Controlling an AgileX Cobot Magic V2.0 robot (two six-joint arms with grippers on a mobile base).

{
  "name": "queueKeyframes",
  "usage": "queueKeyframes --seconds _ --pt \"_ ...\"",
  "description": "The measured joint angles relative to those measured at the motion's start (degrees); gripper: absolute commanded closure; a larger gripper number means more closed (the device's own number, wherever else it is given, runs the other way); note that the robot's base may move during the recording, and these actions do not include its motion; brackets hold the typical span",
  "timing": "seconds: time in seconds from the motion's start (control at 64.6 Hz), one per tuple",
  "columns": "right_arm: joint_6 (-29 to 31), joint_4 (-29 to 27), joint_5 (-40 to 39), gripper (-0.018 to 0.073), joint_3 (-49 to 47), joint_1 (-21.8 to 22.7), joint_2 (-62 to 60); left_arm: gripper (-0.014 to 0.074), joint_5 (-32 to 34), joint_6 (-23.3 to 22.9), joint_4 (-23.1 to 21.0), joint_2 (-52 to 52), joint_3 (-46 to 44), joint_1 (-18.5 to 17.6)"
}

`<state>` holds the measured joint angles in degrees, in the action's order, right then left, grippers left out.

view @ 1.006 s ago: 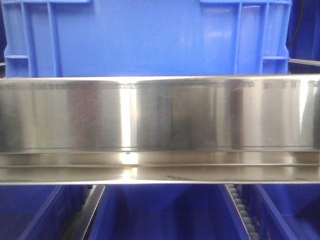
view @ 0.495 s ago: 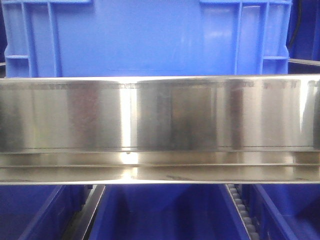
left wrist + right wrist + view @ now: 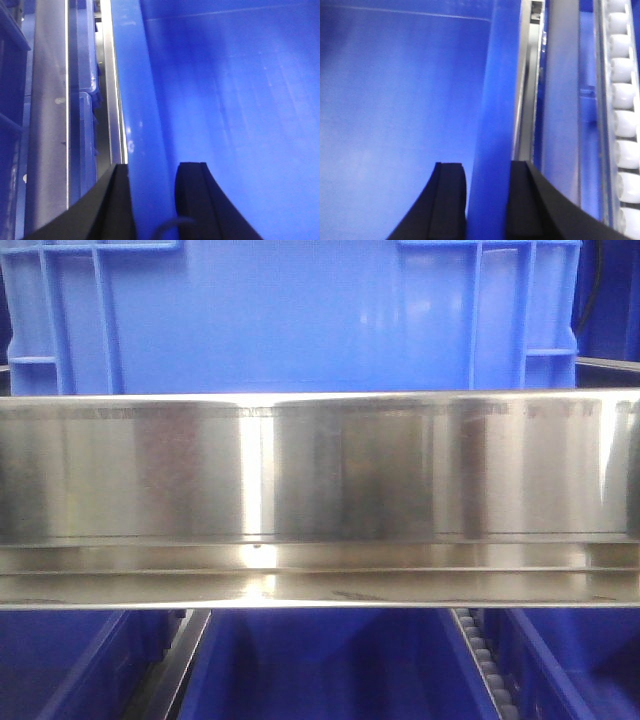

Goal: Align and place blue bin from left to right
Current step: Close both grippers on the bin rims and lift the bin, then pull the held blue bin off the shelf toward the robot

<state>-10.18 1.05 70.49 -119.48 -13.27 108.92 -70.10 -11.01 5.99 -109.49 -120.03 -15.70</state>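
The blue bin fills the top of the front view, standing behind a steel rail; its ribbed corners show at both sides. In the left wrist view my left gripper straddles the bin's left wall rim, one black finger outside and one inside, both pressed against it. In the right wrist view my right gripper clamps the bin's right wall rim the same way. The bin's smooth inside lies beside each inner finger. Neither gripper shows in the front view.
A wide polished steel rail crosses the front view below the bin. Under it sit darker blue bins and a roller track. White rollers run just outside the bin's right wall; a steel frame bar runs outside the left wall.
The blue bin has shifted a little to the left in the front view, with its left side dipping slightly. The rail and lower bins have not moved.
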Motion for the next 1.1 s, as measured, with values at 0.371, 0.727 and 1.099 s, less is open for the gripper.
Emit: queueKeyframes --seconds 0.371,0.727,1.099 --pt "0.0 0.0 0.91 0.0711 0.0 0.0 -0.63 0.0706 -0.71 -1.06 -0.11 0.86 0.25 0.0" --pt "0.0 -1.05 1.95 0.0711 0.0 -0.12 -5.99 0.0706 -2.54 -1.55 -0.93 6.49 0.47 0.0" --pt "-0.11 -1.87 1.95 0.0711 0.0 -0.21 -12.01 0.0706 -4.38 -1.55 -0.67 9.64 -6.19 -1.14"
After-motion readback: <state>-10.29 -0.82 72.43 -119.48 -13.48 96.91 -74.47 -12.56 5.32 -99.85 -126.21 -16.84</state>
